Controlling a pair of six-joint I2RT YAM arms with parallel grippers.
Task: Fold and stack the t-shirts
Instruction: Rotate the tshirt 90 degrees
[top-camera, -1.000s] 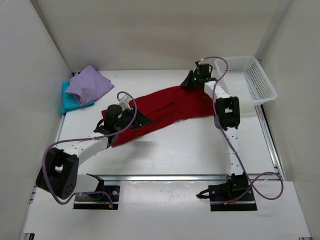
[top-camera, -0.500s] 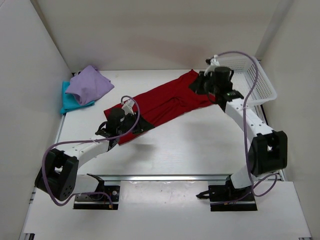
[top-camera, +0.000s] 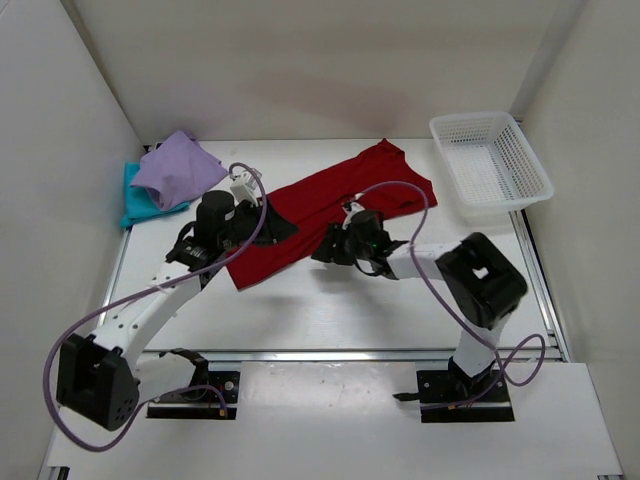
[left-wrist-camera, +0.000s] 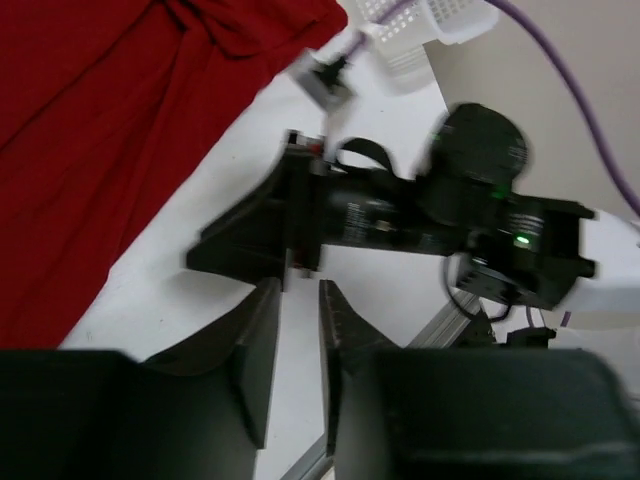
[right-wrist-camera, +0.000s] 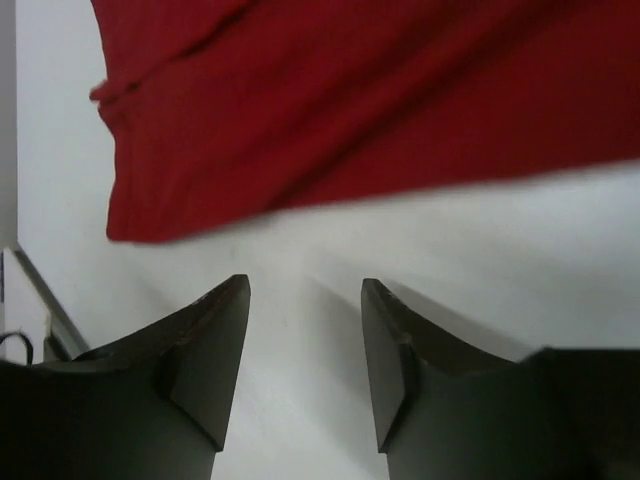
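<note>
Black fingers of the right gripper (right-wrist-camera: 304, 284) stand well apart with nothing between them; only the bare white table (right-wrist-camera: 450, 230) shows in the gap. Just beyond their tips lies the edge of the dark red t-shirt (right-wrist-camera: 350, 100), which they do not touch. The right arm is folded back on itself, with its wrist low over the middle of the table and pointing left.

The left gripper (left-wrist-camera: 298, 286) has its jaws a narrow slit apart and is also empty. Table shows through the slit, and in its own view the red cloth's edge runs just to its left. The right gripper sits close ahead of it.

From above, the dark red t-shirt lies spread out as a long diagonal band, from beside the left wrist up toward the far right. Well apart, at the far left, the lavender t-shirt (top-camera: 178, 168) lies bunched on top of the teal t-shirt (top-camera: 133, 203). A white mesh basket (top-camera: 505, 198) stands at the far right.
</note>
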